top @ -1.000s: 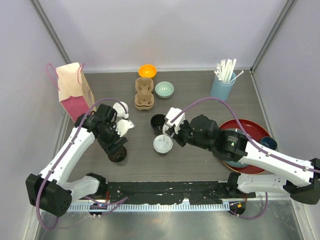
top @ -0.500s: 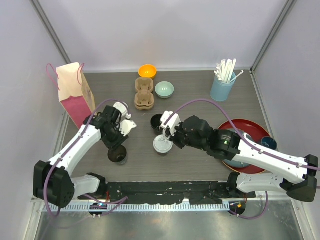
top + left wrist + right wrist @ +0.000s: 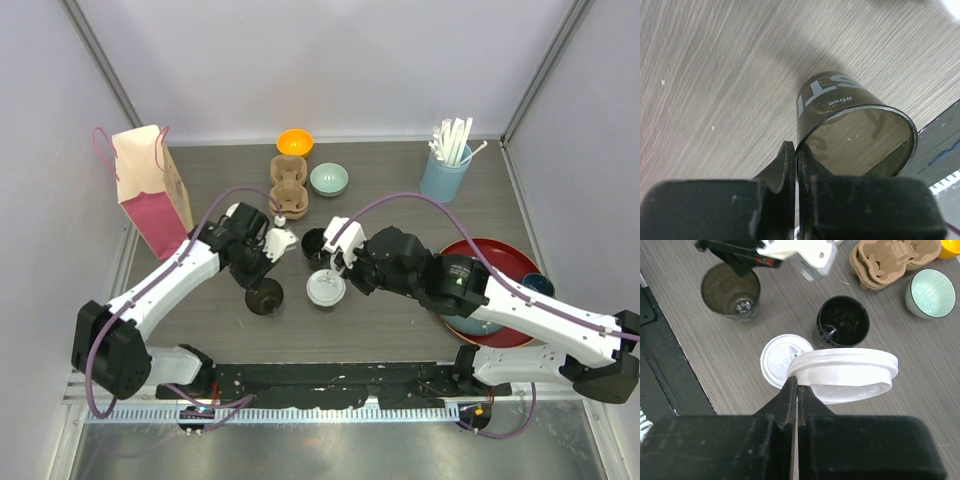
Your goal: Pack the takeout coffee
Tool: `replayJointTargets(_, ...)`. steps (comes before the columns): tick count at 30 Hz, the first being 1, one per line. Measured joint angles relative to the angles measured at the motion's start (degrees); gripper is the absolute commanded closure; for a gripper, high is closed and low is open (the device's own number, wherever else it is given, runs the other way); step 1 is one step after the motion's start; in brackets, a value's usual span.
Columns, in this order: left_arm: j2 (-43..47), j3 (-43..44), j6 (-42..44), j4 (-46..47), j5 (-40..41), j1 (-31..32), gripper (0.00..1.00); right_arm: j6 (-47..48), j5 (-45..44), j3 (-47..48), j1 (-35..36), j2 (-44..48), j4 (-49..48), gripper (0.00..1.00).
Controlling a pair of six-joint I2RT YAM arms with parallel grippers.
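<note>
right wrist view: you lose part of the flat lid (image 3: 775, 360) behind the gripped lid (image 3: 842, 375); orange bowl (image 3: 950, 246) and pulp carrier (image 3: 885, 262) run off the top edge. top view: right arm (image 3: 520, 310) covers much of the red tray (image 3: 505, 258). left wrist view: white corner blur (image 3: 942, 5), unidentifiable.

You have 2 arms to look at. Your left arm (image 3: 165, 290) and right arm (image 3: 545, 318) share 1 build: smooth white link shells joined by bulky black joint housings, each ending in a black base block. A thin purple cable (image 3: 238, 190) loops along the left arm, and a second purple cable (image 3: 400, 198) arcs over the right. A small white left wrist housing (image 3: 280, 241) and a matching right wrist housing (image 3: 345, 233) sit behind the tools. Your left tool (image 3: 797, 172) has 2 flat matte-black fingers on a wide, grainy black body. Your right tool (image 3: 797, 405) looks identical.
</note>
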State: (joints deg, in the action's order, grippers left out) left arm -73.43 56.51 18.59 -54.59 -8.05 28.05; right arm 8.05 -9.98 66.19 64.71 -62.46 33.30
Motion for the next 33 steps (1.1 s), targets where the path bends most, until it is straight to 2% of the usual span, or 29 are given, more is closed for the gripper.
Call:
replayJointTargets(5,-7.7,5.5,-2.1,1.7,-1.4,2.6,1.00,0.0,0.0,4.1,0.0,-2.6,3.8,0.99)
replayJointTargets(9,-11.4,6.1,-2.2,2.6,-1.5,2.7,0.99,0.0,0.1,7.4,0.0,-5.6,7.2,0.99)
replayJointTargets(12,-12.1,6.6,-2.1,2.4,-1.5,2.8,0.81,0.2,0.3,9.0,0.0,-7.3,9.3,0.99)
replayJointTargets(13,-12.2,6.8,-1.9,2.4,-1.5,2.8,0.64,0.6,0.6,9.4,0.0,-7.7,9.9,0.99)
replayJointTargets(15,-12.2,7.1,-1.7,2.4,-1.5,2.9,0.50,1.4,0.9,9.9,0.0,-8.1,10.7,0.99)
replayJointTargets(17,-12.2,7.4,-1.7,1.9,-1.7,3.0,0.30,3.2,1.7,10.6,0.0,-8.6,11.6,0.99)
replayJointTargets(19,-12.2,8.1,-1.7,0.8,-2.3,3.0,0.19,5.8,3.2,11.7,0.0,-9.3,12.6,0.99)
replayJointTargets(24,-9.1,11.3,-2.6,-0.9,-5.4,1.6,0.14,16.3,8.5,18.0,0.3,-13.9,17.1,0.99)
replayJointTargets(26,-6.0,12.2,-3.0,-1.4,-7.7,-0.9,0.14,22.8,9.6,22.5,1.1,-17.8,20.3,0.99)
replayJointTargets(29,-2.6,12.8,-3.1,-1.5,-10.8,-7.9,0.15,32.1,9.5,29.5,2.9,-24.8,26.5,0.99)
replayJointTargets(33,-1.8,12.5,-3.8,0.1,-10.9,-18.0,0.19,42.4,7.5,41.6,4.7,-37.2,35.4,0.99)
